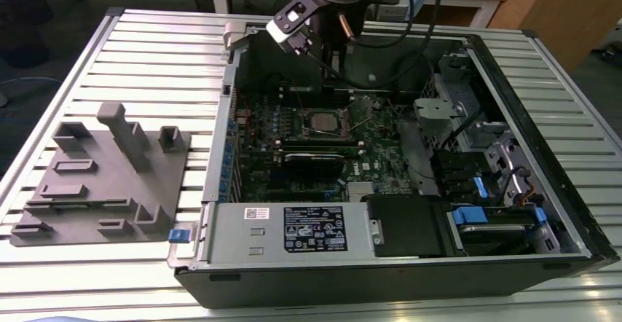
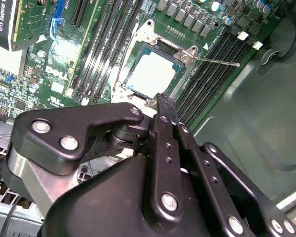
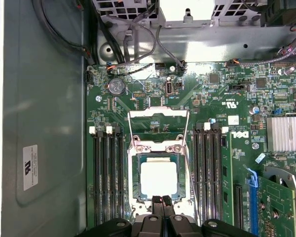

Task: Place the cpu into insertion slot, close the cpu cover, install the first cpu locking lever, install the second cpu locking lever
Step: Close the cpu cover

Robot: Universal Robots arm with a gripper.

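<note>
Two touching fingers point(image 3: 157, 202) near seated cpu point(image 3: 159, 178); cpu cover point(image 3: 159, 114) seemingly open

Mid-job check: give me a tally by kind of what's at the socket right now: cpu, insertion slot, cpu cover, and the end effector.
cpu: 1
insertion slot: 1
cpu cover: 1
end effector: 1
Total: 4
</note>
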